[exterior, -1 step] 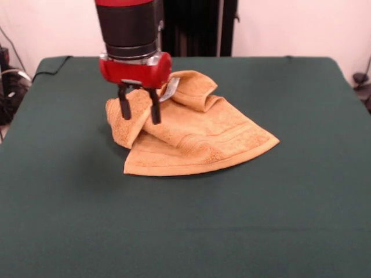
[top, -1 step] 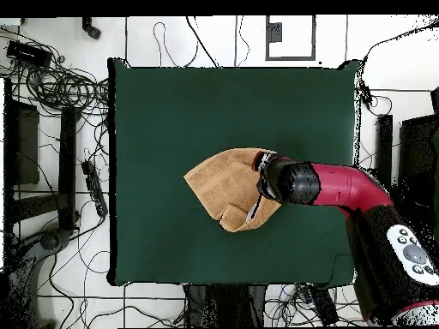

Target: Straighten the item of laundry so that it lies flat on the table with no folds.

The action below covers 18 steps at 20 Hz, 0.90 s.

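The orange-tan terry hand towel (exterior, -1 step: pixel 191 142) lies crumpled a little beyond the middle of the dark green table (exterior, -1 step: pixel 278 214), folded over itself, with one corner pointing toward the right in the front view and a raised bunch of folds at its far side. The gripper (exterior, -1 step: pixel 139 110) hangs over the towel's left, bunched part; its two black fingers (exterior, -1 step: pixel 124 108) stand wide apart, with a ridge of terry showing between and behind them. The tips do not pinch that ridge. A pale band, perhaps the care label (exterior, -1 step: pixel 170 88), shows just behind the red wrist. In the overhead view the arm's dark end covers the fingers entirely, and the towel (top, -1 step: pixel 225 187) spreads out from under it, its hidden edge lost beneath the arm. There are no containers on the table.
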Available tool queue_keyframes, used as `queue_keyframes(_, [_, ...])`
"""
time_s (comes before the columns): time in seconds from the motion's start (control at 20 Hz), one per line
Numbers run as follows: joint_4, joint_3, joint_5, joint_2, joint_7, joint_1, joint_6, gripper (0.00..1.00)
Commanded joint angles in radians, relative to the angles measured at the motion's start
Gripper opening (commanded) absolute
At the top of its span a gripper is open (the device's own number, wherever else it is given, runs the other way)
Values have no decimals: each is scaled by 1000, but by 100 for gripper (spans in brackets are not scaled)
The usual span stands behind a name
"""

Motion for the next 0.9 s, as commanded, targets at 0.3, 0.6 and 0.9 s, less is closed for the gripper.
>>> queue_keyframes(0.3, [43, 76, -13, 85, -55, 102, 41, 100])
queue_keyframes(0.6, [61, -30, 7, 83, 71, 153, 48, 100])
queue_keyframes(0.9, [94, -69, 18, 61, 69, 155, 71, 100])
